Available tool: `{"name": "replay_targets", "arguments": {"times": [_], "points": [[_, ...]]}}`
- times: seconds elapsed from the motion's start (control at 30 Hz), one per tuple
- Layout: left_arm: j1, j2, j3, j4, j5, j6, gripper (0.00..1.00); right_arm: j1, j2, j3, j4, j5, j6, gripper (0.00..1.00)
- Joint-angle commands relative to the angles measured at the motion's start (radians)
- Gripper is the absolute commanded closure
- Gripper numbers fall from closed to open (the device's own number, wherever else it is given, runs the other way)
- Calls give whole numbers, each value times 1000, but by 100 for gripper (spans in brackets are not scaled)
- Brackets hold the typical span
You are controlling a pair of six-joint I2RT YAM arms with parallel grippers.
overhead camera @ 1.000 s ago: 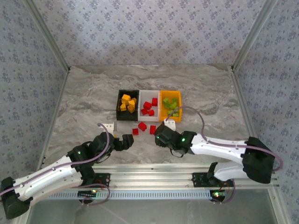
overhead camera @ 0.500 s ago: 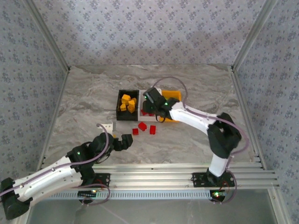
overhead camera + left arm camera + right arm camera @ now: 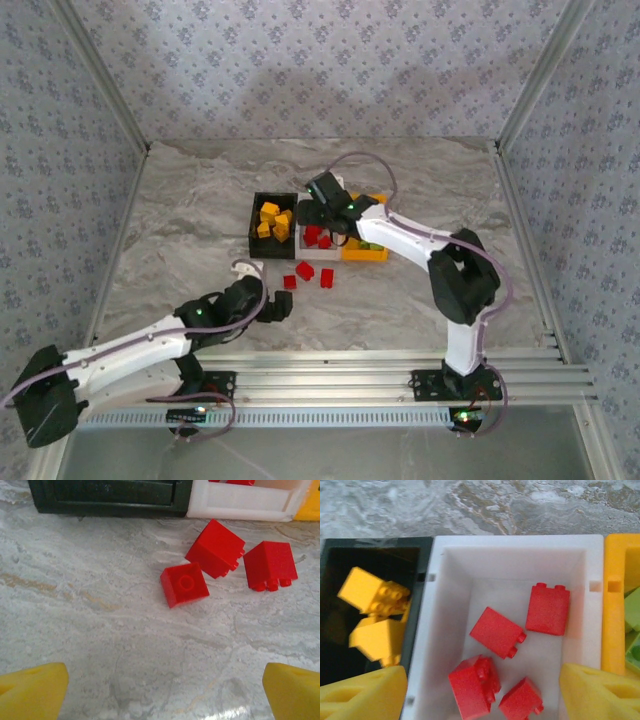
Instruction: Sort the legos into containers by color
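My right claw [image 3: 477, 675] hangs wide and empty over the white bin [image 3: 445, 547], four red legos [image 3: 497, 631] inside. Left claw [image 3: 165, 690] is spread fully, holding nothing, with three loose red legos [image 3: 216, 548] at its 12 o'clock. They're bunched tight, so I reckon grabbing one could knock its neighbours away.

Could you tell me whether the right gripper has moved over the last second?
Yes. The right gripper went from the table in front of the orange-yellow bin, back and leftward, to above the white bin.
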Motion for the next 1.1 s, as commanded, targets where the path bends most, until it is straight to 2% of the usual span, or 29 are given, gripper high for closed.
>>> {"name": "replay_targets", "arguments": {"times": [0.0,0.2,0.4,0.63,0.77,0.87,1.0,1.07], "points": [[49,72,47,115,83,83,0,27,-155,-100,57,11,-5,18],[104,279,88,213,183,131,7,44,-308,-281,92,45,35,18],[145,457,135,312,214,149,21,45,-391,-351,99,58,46,17],[161,568,184,335,194,160,36,55,-461,-399,106,66,57,17],[161,588,182,337,202,155,51,58,-491,-427,107,77,67,17],[160,560,149,335,208,141,58,56,-508,-449,107,81,74,17],[150,470,104,292,208,121,67,56,-534,-480,110,91,88,17],[129,387,99,241,197,111,69,57,-553,-507,113,93,101,17]]}}
